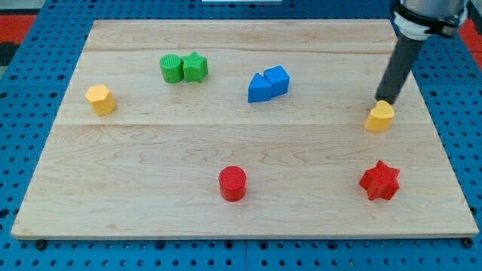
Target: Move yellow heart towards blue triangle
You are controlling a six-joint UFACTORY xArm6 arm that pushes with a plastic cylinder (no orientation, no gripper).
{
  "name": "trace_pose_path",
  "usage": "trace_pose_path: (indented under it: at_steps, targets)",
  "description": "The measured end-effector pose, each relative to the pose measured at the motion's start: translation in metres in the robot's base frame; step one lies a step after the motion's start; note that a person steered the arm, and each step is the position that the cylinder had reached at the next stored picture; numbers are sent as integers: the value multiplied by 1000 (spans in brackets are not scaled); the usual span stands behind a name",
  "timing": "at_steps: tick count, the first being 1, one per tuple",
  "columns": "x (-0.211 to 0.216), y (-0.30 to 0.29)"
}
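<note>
Camera view: my tip [385, 100] touches heart [379, 117] near desk's [241, 218] right edge; no gripper. Push left toward triangle [258, 89].

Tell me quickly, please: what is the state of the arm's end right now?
No gripper: my tip holds nothing and sits at the top edge of the yellow heart, apparently touching it.

we have one view only, raised and angled down on the wooden board [248, 203], whole board in frame. board's near edge sits at the view's bottom, far edge at the top. blue pegboard [30, 68] rings the board.
</note>
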State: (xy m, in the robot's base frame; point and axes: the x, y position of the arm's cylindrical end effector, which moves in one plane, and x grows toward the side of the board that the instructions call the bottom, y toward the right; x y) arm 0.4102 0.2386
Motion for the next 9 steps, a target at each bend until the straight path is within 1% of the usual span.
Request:
trace_pose_path:
  at_steps: [1,2,3,4,5,6,7,9]
  targets:
    - [32,30]
    - [34,-5]
    - [7,-26]
    - [-3,-42]
    - [8,-55]
    - [17,-30]
    - [38,-44]
    - [31,-90]
